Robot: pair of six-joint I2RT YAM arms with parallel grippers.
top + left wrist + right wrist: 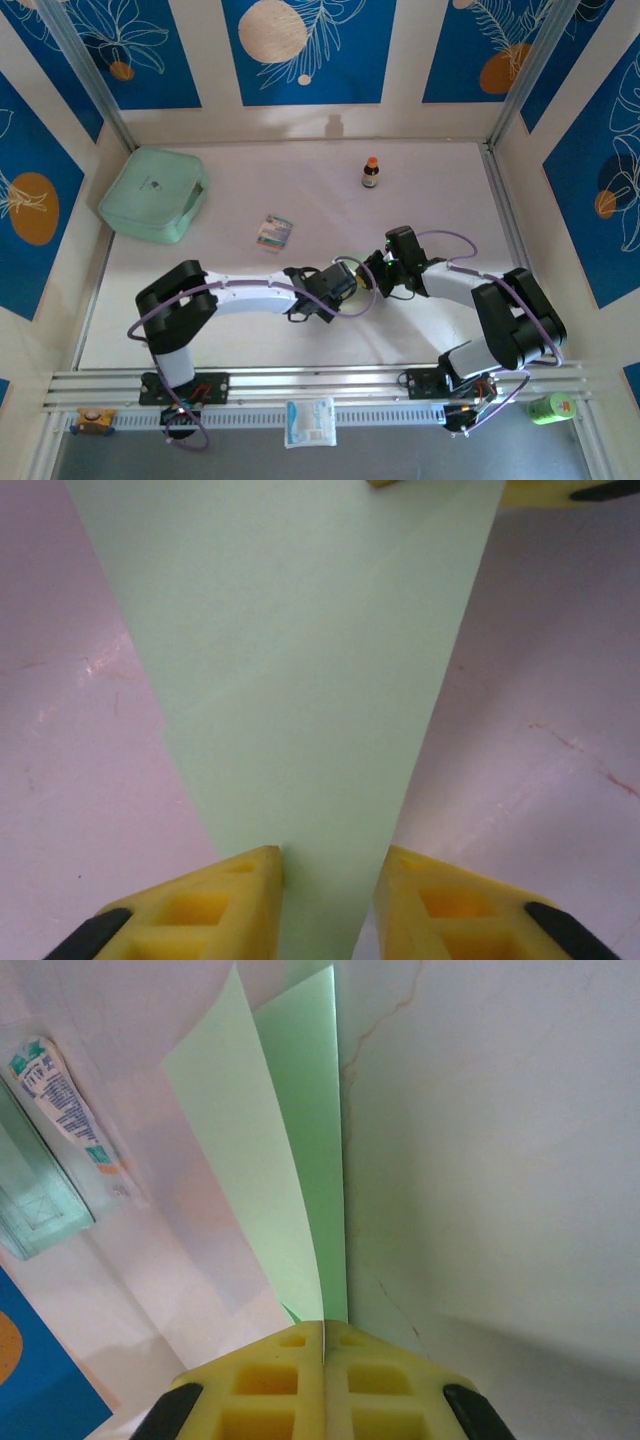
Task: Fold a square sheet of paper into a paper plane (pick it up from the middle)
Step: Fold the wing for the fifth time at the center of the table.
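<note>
Pinching green paper (290,1160) in tight-closed right hand (324,1324), left hand (330,858) part-open astride its tip, packet (60,1110) print unreadable

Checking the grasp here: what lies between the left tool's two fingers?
In the left wrist view, the left tool stands open, with the narrowing end of the green paper lying between its yellow fingers.

On the pale surface (300,190) we see a mint-green rounded box (153,195) at ten o'clock, a small striped packet (273,233) near the centre toward nine, and an orange-capped bottle (371,173) upright at one. A green can (549,407) sits beyond the near edge at four.
</note>
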